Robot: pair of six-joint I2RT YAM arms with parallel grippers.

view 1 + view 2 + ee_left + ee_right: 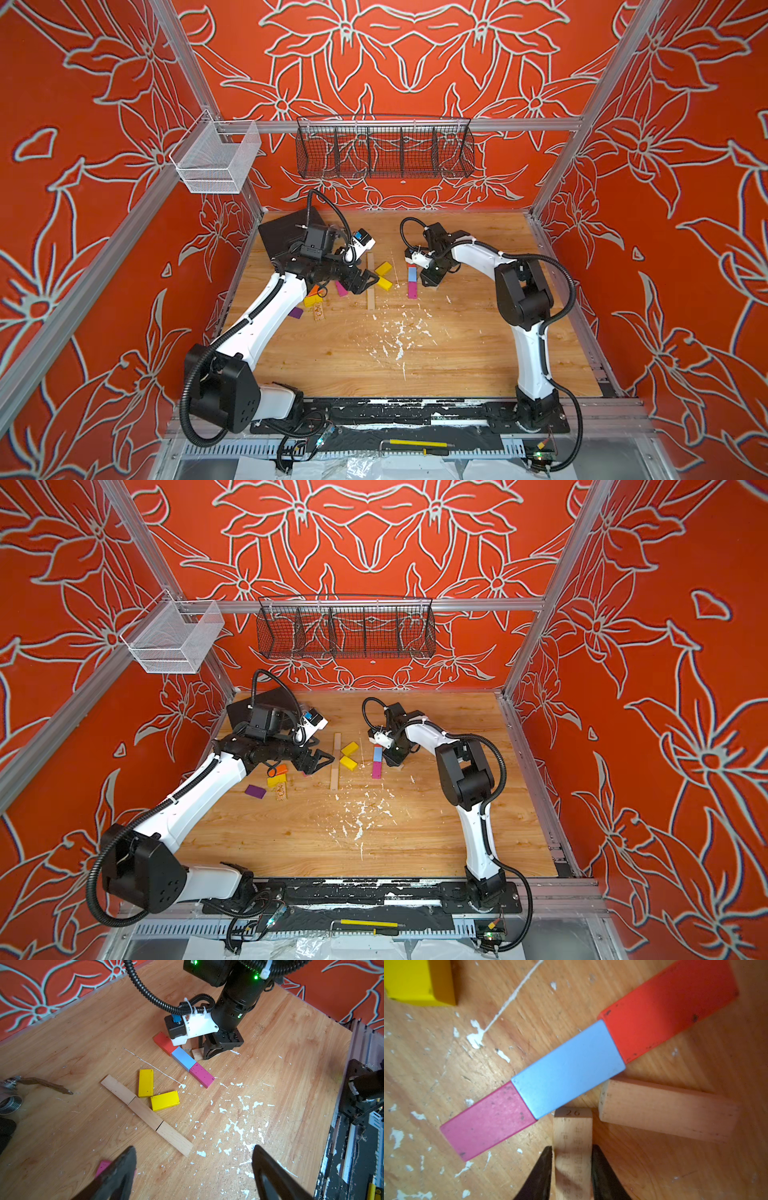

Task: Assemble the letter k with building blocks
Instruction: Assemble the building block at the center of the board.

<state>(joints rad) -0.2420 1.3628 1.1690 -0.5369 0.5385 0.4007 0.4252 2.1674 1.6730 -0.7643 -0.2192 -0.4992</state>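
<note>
Nearest me, three pale bars [145, 1113] lay end to end on the bench [415, 365], with two yellow blocks [164, 1100] just beside them. The left pincer [194, 1148] hung wide open over that row. To the right ran a line of magenta block [488, 1122], blue block [569, 1068] and red block [668, 1007]. The right pincer [571, 1148] was clamped on a pale numbered block [573, 1130] just beside the blue one.

Wood-grain surface [478, 353], flecked with white paint [399, 336]. Lying flat on it:
- red block [164, 1043], blue block [184, 1058] and magenta block [201, 1075], end to end in one line
- plain pale block [668, 1109] just beside the blue
- numbered pale block [573, 1136] at the blue's corner, seating unclear
- three pale bars [145, 1113] end to end, with two yellow blocks [146, 1083] just beside
- purple block [255, 791] and orange block [281, 769], nearer the black case [278, 230] in the far corner
</note>
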